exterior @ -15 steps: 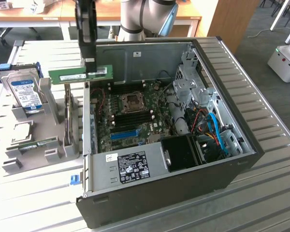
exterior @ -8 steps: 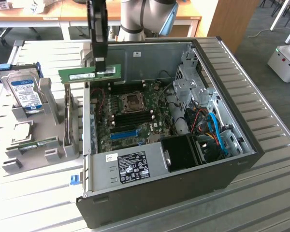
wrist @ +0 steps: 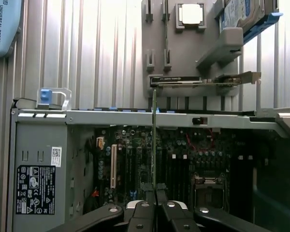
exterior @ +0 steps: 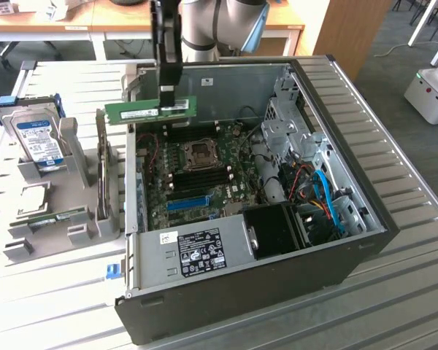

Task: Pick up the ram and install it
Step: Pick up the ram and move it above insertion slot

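The ram (exterior: pixel 139 112) is clamped between the closed fingers of the gripper (exterior: pixel 166 100) and is held level in the air above the open computer case (exterior: pixel 277 292), over the motherboard (exterior: pixel 233 146) by the case wall on the exterior view's left. A hard drive (exterior: pixel 38 135) is stood in a grey holder (exterior: pixel 77 146) beside the case.

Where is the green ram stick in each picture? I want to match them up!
Exterior view: the ram shows its flat side, held in the gripper above the edge of the open computer case, toward the exterior view's left.
Wrist view: the ram is edge-on, a thin green strip reaching from the gripper over the motherboard.
Shared landmark: the black label on the silver box.
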Controlling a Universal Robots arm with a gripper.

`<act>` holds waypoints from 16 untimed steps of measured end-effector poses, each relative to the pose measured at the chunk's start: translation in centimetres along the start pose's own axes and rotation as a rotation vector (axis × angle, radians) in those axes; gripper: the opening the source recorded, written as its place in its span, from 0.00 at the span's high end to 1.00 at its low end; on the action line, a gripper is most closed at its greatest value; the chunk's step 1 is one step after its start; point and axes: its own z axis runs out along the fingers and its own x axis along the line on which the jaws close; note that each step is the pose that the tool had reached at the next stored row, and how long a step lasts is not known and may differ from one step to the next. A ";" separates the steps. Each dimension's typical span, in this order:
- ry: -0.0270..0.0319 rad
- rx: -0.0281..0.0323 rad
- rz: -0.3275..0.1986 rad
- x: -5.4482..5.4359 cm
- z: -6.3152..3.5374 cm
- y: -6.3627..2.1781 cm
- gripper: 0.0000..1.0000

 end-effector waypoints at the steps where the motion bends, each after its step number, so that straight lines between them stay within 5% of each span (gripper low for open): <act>1: 0.0001 0.0000 0.000 0.0 -0.01 -0.29 0.88; 16: 0.0001 0.0000 0.000 0.0 -0.15 -4.45 0.88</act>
